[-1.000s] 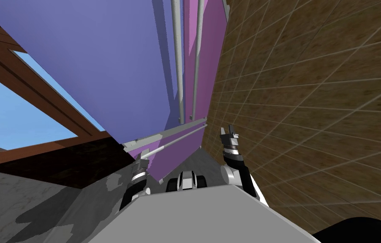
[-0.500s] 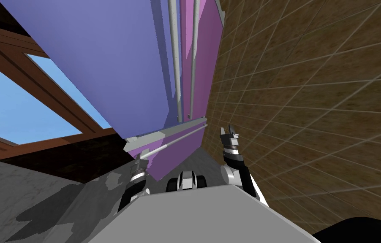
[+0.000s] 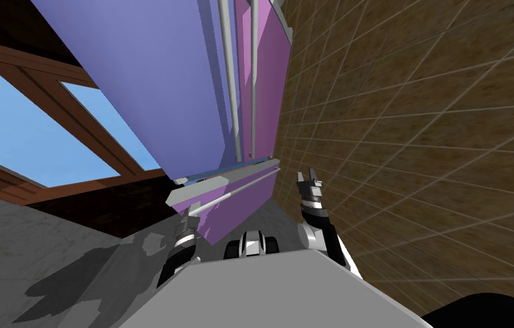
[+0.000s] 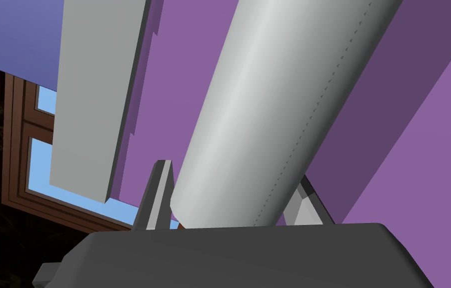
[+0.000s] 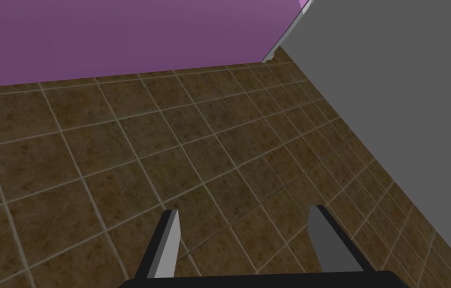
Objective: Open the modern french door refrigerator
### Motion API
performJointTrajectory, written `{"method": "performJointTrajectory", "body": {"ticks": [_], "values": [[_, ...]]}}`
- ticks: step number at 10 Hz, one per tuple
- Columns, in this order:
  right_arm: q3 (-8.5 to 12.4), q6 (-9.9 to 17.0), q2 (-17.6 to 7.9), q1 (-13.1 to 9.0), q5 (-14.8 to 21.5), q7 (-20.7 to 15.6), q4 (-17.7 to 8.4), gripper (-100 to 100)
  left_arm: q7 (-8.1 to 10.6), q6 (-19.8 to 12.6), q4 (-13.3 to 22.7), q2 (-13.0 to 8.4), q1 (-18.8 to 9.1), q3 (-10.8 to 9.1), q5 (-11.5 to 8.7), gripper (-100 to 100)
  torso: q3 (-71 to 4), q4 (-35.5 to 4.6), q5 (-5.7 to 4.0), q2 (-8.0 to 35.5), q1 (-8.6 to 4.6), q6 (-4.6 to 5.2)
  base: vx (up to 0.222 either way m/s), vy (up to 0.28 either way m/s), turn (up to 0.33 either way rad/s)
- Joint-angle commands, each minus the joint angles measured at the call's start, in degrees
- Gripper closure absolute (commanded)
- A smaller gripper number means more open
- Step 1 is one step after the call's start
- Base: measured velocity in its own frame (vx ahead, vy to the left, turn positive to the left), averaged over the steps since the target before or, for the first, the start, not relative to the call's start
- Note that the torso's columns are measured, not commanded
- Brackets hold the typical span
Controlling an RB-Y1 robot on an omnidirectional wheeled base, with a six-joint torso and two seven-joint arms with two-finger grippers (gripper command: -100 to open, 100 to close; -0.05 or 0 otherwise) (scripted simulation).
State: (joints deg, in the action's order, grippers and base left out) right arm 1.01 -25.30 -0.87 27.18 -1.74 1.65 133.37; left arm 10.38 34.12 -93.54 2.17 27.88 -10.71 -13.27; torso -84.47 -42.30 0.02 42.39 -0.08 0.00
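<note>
left wrist view — refrigerator handle [image 4: 269, 110] clamped inside left gripper [image 4: 233, 176]

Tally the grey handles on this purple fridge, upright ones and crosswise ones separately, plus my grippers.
Upright grey handles: 2
Crosswise grey handle: 1, held in the left gripper
Grippers: 2, counting the right gripper, which is open over the brown tiles
Total: 5
</note>
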Motion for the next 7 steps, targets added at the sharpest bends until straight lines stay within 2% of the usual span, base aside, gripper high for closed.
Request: {"method": "performJointTrajectory", "body": {"ticks": [1, 6, 7], "values": [[0.0, 0.0, 0.0, 0.0, 0.0, 0.0, 0.0, 0, 0.03, -0.03, -0.24, 0.03, 0.42, 0.13, 0.02, 100, -0.09, 0.01, -0.02, -0.16, -0.05, 0.07, -0.064, -0.063, 0.016], [0.0, 0.0, 0.0, 0.0, 0.0, 0.0, 0.0, 0, 0.36, 0.56, -1.43, 0.1, 2.32, 1.23, 0.22, 100, -0.06, 0.03, 0.0, -0.11, -0.14, 0.14, -0.149, -0.109, 0.01], [0.0, 0.0, 0.0, 0.0, 0.0, 0.0, 0.0, 0, 0.33, 0.45, -1.29, 0.03, 2.11, 0.87, 0.12, 100, -0.07, 0.02, -0.01, -0.12, -0.14, 0.17, -0.097, -0.065, 0.009]]}}
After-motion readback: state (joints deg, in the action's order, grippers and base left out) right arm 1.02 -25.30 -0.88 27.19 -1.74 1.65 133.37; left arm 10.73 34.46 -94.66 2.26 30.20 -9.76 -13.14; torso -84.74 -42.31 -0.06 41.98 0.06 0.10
